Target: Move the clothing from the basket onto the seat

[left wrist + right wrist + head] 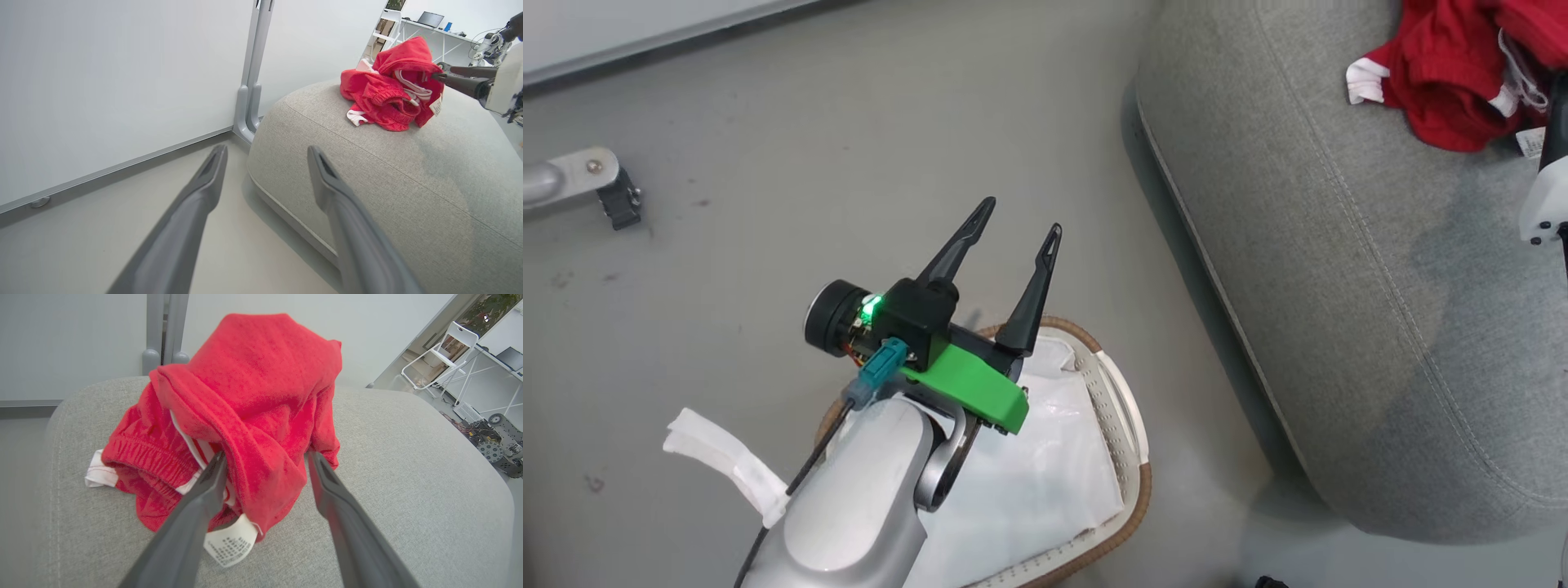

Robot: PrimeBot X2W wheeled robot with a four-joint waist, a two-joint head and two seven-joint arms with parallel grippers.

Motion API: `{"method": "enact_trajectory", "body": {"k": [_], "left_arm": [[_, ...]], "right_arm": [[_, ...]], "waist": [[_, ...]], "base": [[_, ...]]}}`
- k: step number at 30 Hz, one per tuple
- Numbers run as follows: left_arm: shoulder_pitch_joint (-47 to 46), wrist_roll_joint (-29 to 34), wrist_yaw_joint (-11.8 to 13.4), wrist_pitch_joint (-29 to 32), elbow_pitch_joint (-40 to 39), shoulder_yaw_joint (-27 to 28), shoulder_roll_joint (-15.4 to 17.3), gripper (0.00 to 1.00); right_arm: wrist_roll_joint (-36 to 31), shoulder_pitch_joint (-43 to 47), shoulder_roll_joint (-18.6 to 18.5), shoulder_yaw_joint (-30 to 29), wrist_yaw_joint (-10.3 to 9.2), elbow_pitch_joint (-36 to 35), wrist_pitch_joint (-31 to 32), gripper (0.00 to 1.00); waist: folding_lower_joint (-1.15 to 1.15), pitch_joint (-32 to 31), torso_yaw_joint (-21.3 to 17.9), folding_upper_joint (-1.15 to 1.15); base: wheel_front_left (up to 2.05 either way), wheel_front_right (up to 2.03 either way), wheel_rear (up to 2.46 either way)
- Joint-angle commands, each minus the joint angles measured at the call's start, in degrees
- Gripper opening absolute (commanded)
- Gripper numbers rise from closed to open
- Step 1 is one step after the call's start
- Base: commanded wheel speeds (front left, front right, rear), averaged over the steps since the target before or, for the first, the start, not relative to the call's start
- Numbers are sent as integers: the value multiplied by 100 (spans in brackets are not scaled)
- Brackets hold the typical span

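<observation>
**Clothing on the seat; both pincers apart.**

The basket [1131, 490] stands on the floor [727, 269], near the seat's [1339, 286] rounded near edge, with its white liner [1045, 482] showing inside. The left gripper [1022, 216] hangs over the basket's far rim, fingers spread with nothing between them. In the left wrist view the left gripper [267, 150] points at the floor along the seat's edge. The red clothing [253, 400] lies in a bunched heap on the seat, toward its far edge, with a white cuff [96, 475] and a printed label [229, 543] at its near side. The right gripper [266, 455] is at the heap, fingers apart, with one finger on either side of a red fold. One finger [212, 477] touches the fabric; I cannot tell whether the other does.
</observation>
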Motion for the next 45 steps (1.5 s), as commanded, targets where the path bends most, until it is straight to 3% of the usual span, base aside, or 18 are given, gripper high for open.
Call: {"method": "enact_trajectory", "body": {"k": [1, 10, 18, 23, 29, 31, 36, 45], "left_arm": [[167, -46, 30, -2, -9, 94, -26, 100], [672, -138, 100, -2, 107, 661, -156, 100], [1150, -88, 176, -2, 74, 1341, -177, 100], [1494, -18, 188, -2, 8, 1752, -189, 100], [1969, 68, 200, -1, -161, 2242, -201, 100], [2235, 65, 236, -2, -258, 2458, -209, 100], [2603, -3, 204, -2, -326, 2566, -221, 100], [2977, -71, 243, -2, -436, 2453, -223, 100]], "right_arm": [[71, 147, -21, 83, -8, -52, -27, 100], [374, 336, 156, 668, -8, -427, -27, 100], [741, 825, 756, 1083, -8, -936, -27, 100], [1090, 1438, 1122, 1368, -7, -1381, -27, 100], [1533, 2355, 1301, 1715, -7, -2125, -27, 100], [1955, 2806, 1319, 1943, -8, -2423, -27, 100], [2380, 3482, 1314, 2049, -8, -2834, -27, 100], [2574, 4423, 1314, 2138, -7, -3336, -27, 100]], "waist": [[0, -486, 178, 0], [0, -1325, 655, 0], [0, -1826, 1101, 0], [0, -2055, 1348, 0], [0, -2252, 1543, 0], [0, -2326, 1609, 0], [0, -2441, 1720, 0], [0, -2594, 1817, 0]], "base": [[0, 0, 0], [0, 0, 0], [0, 0, 0], [0, 0, 0], [0, 0, 0], [0, 0, 0], [0, 0, 0], [0, 0, 0]]}}
